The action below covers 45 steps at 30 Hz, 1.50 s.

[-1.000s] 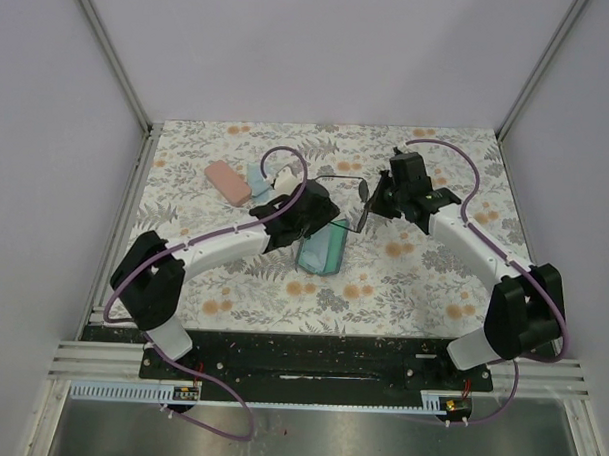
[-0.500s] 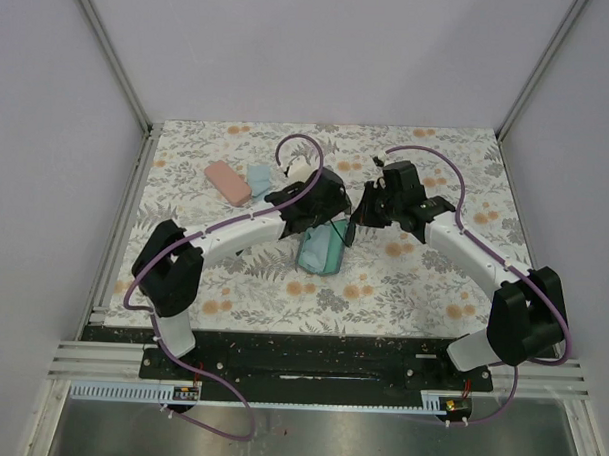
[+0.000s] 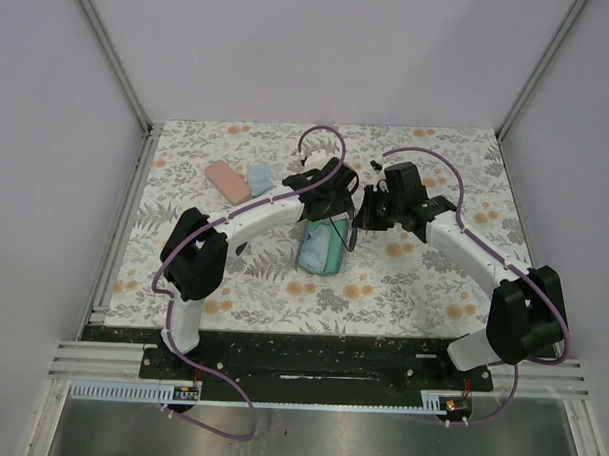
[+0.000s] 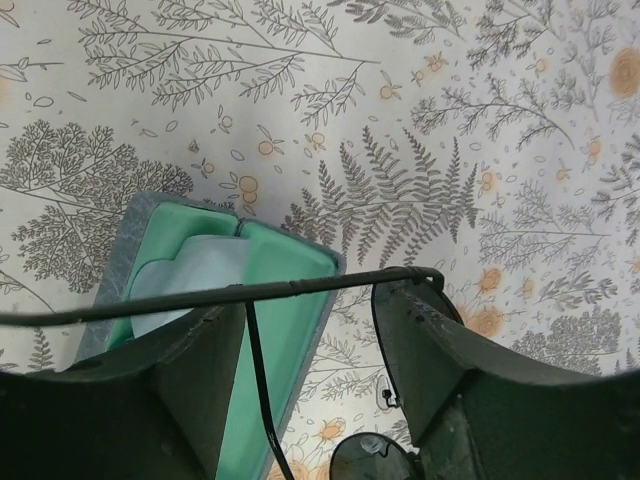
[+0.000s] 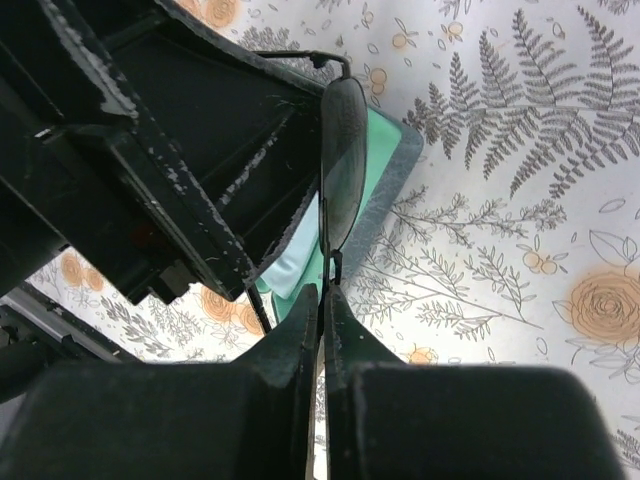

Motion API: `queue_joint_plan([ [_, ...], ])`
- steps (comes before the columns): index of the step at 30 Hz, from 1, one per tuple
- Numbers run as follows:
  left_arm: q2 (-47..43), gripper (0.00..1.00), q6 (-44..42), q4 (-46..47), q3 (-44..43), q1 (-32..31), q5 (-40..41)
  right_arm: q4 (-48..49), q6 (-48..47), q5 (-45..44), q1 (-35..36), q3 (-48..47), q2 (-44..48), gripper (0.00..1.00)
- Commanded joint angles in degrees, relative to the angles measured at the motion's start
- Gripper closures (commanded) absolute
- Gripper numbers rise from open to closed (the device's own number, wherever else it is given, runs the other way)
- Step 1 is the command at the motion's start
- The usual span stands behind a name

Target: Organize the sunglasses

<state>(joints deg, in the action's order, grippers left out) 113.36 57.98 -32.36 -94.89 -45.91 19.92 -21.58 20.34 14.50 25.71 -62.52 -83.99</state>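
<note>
Folding the black-framed sunglasses [image 5: 343,150] over their open case [image 4: 290,265] (mid-task).
The right claw [image 5: 322,292] pinches the sunglasses by the rim, centre frame; the left claw [image 4: 310,325] is spread, a temple [image 4: 250,292] lying across its fingertips [image 4: 190,370]. Beneath, the green-lined case sits on the counter [image 4: 400,100]. Next, probably: fold that temple in, then lower gently.

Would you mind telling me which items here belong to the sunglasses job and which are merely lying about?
In use: black-framed sunglasses, pinched in the right gripper; open green-lined case.
Lying about: pink case; light blue cloth.
</note>
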Motion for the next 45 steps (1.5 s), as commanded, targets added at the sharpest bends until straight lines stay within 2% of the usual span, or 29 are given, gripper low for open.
queue_joint_plan([
  [1,-0.4,0.36,-1.0,4.3,-1.7,-0.6,-4.6,0.9,0.7,4.5,2.1,-1.1,0.3,1.0],
  [6,-5.7,0.36,-5.1,7.4,2.7,-0.4,-6.0,-3.8,3.9,-6.3,-0.1,-3.3,-1.1,1.0],
  [12,-10.3,0.34,-8.7,9.2,6.9,0.0,-12.4,-3.7,6.7,-5.3,-4.9,-3.4,-2.8,1.0],
  [19,-11.7,0.35,-17.3,11.4,7.4,0.4,-25.4,-3.8,6.0,-2.9,-5.5,-4.5,-3.9,1.0],
  [22,-12.9,0.35,-21.2,11.9,7.3,3.2,-29.0,-4.2,4.9,-1.8,-5.4,-4.3,-3.4,1.0],
  [26,-13.6,0.36,-23.7,17.0,8.3,9.6,-39.9,-4.5,3.9,0.5,-5.6,-4.1,-2.9,1.0],
  [32,-13.7,0.37,-31.1,17.7,6.6,14.5,-42.9,-5.2,3.6,1.0,-5.6,-3.8,-2.4,1.0],
  [36,-9.9,0.39,-37.7,10.8,1.9,15.3,-42.8,-6.2,3.0,1.1,-5.6,-4.4,-2.6,1.0],
  [38,-8.3,0.47,-39.7,7.9,0.2,16.0,-42.6,-6.6,2.7,1.2,-5.7,-4.6,-2.6,1.0],
  [40,-7.5,0.67,-39.8,7.4,0.6,16.8,-43.7,-7.0,2.5,0.9,-5.6,-5.0,-2.8,1.0],
  [41,-7.5,0.73,-39.6,7.7,0.9,17.2,-44.5,-7.2,2.4,0.9,-5.6,-5.2,-2.9,1.0],
  [45,-7.2,0.71,-40.0,7.7,2.1,17.3,-43.9,-7.2,2.3,1.1,-5.6,-5.7,-3.4,1.0],
])
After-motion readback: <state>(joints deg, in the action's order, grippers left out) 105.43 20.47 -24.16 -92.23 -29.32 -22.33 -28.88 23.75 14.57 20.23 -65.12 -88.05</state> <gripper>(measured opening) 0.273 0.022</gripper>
